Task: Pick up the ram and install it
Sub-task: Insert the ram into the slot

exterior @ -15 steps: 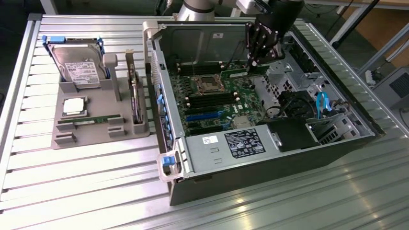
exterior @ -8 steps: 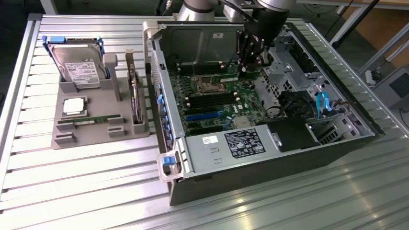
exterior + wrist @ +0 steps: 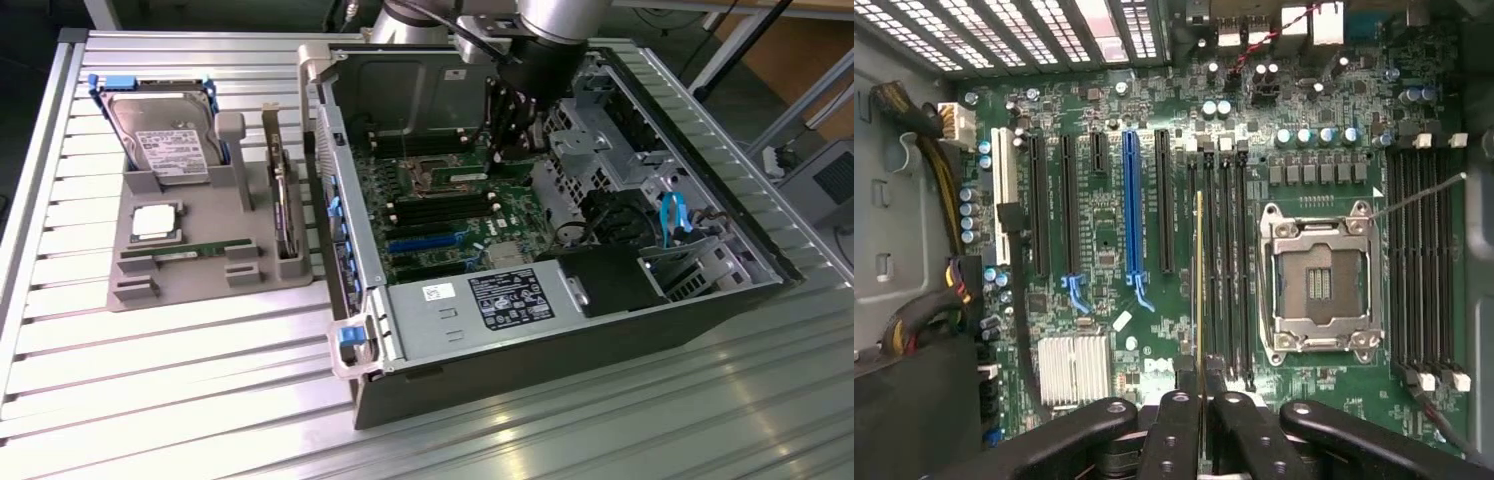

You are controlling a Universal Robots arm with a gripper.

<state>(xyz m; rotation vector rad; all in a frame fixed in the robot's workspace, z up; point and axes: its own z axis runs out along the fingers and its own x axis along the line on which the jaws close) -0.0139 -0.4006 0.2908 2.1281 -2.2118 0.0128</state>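
Between the closed fingers (image 3: pixel 1172 440) of the gripper (image 3: pixel 1200 425), the ram (image 3: pixel 1200 290) was held edge-on, pinched near its middle, its thin length reaching out on both sides of the fingertips over the motherboard (image 3: pixel 1184 330). Beyond the fingers, the stick was lined up along the dark memory slots (image 3: pixel 1226 270), just beside the empty processor socket (image 3: pixel 1320 285); contact with a slot could not be told. Seen from the exterior view, the gripper (image 3: pixel 511 135) was lowered inside the open computer case (image 3: pixel 747 290). Well apart from the fingers, a second memory stick (image 3: pixel 203 247) lay on the grey parts tray (image 3: pixel 200 290), near the hard drive (image 3: pixel 163 140).
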